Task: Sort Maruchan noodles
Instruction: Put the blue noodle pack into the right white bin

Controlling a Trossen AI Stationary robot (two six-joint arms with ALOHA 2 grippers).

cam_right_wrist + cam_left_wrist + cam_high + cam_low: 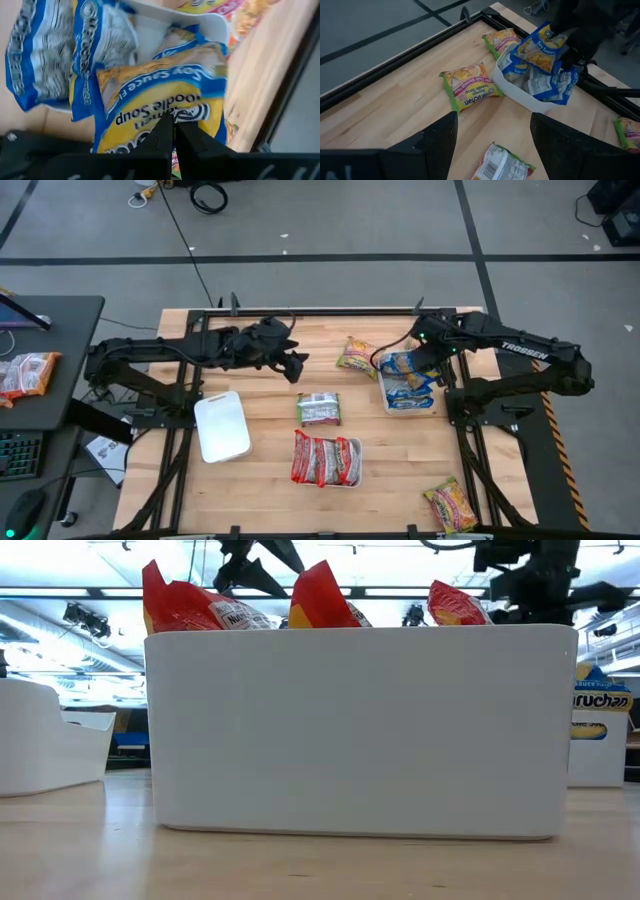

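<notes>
White tray (pixel 350 730) of red packets (pixel 325 459) fills the low view, blocking the table behind. At two o'clock on the wooden table (pixel 270 395), the right gripper (pixel 173 131) pinches a blue-and-yellow packet (pixel 160 107) above the tray of blue packets (pixel 405 406). At eleven o'clock, the left gripper (pixel 492 137) hangs spread. An empty tray (pixel 221 426) lies at eight; yellow-green packets (pixel 357 355) lie scattered.

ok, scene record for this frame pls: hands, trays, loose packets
left hand: open, empty, hovering over the table's far-left area
right hand: shut on blue packet, above the blue tray
red tray: holds the red packets
empty tray: white, nothing in it
loose packets: green-edged packet mid-table, yellow packet at far edge, another yellow packet near right corner
</notes>
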